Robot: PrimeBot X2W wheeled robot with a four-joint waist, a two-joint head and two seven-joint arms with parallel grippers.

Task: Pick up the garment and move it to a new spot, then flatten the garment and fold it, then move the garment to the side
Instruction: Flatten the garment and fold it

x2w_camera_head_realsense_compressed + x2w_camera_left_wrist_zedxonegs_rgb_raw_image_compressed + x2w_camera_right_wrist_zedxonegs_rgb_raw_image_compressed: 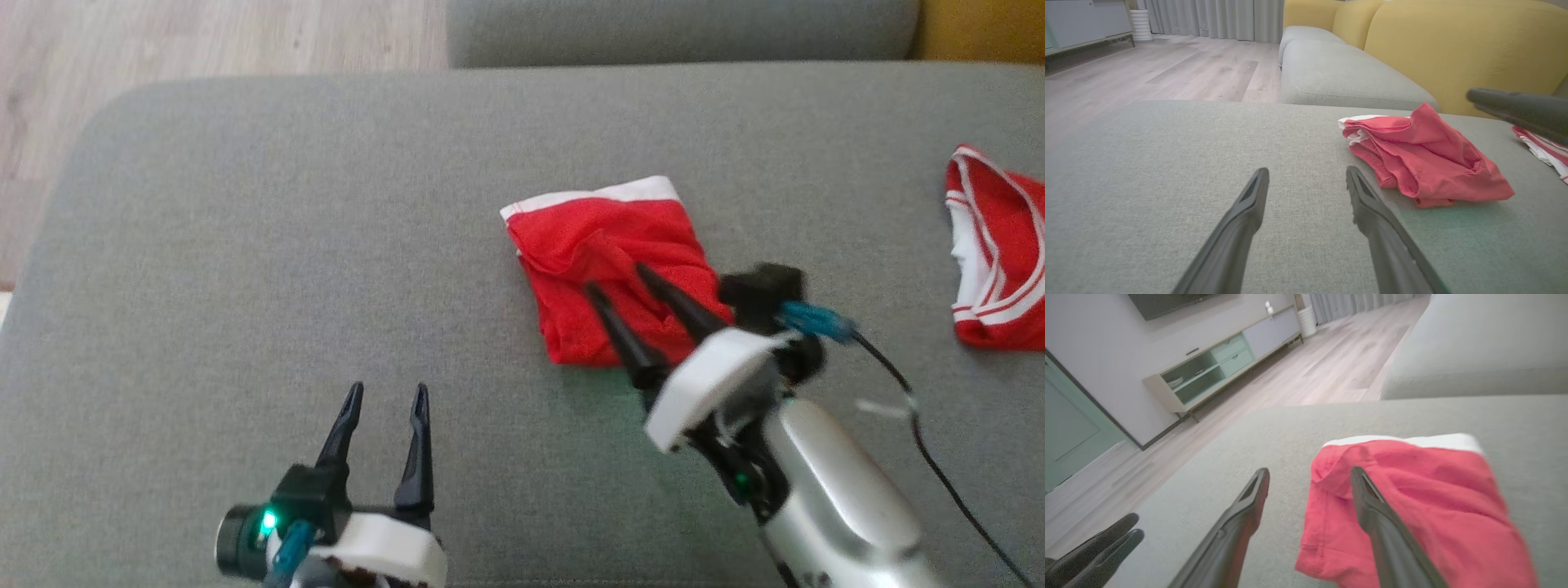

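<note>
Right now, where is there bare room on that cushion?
Widest: the grey cushion left of the folded red garment, beyond the left pincer. Narrower: the strip between it and the second red garment. Crowded: above that garment, where the right pincer hangs open.

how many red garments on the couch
2: one folded red garment centre, by the right gripper; another red-and-white garment at the head view's right edge, partly cut off.
</note>
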